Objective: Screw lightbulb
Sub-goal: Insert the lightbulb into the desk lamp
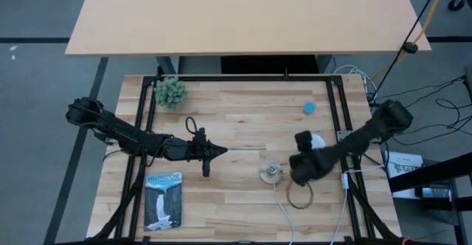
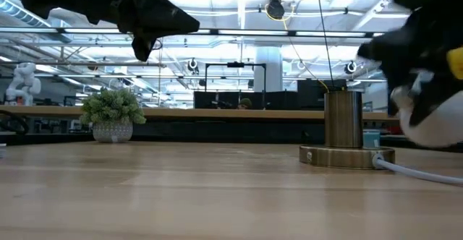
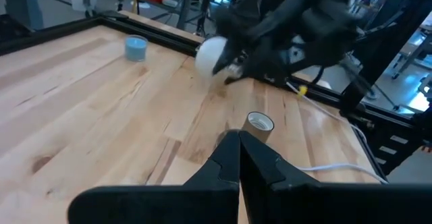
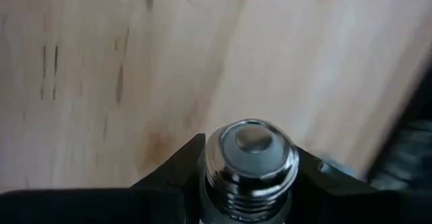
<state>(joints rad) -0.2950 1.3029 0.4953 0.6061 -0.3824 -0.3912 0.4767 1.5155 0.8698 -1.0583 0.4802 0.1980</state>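
The white lightbulb [image 1: 318, 140] is in my right gripper [image 1: 307, 150], right of the table's middle. Its grey screw base [image 4: 251, 158] shows between the fingers in the right wrist view, and its white dome [image 3: 212, 54] shows in the left wrist view. The brass socket [image 1: 271, 173] stands upright on its round base on the table, a little to the left and near side of the bulb, with a white cord leading off it. My left gripper [image 1: 223, 151] is shut and empty above the table's middle, pointing toward the socket [image 3: 260, 122]. My right gripper pinches the bulb between its two fingers [image 4: 177, 169], one on each side of the screw base [image 4: 233, 183]. The base's end contact [image 4: 254, 139] stands out past the fingers. The bulb is off the socket; the dome is hidden in the wrist view.
A small potted plant [image 1: 170, 91] stands at the far left. A small blue object [image 1: 310, 107] lies at the far right. A booklet [image 1: 163, 199] lies near the front left. The socket's white cord [image 1: 284, 212] runs to the near edge, beside a ring [image 1: 299, 195].
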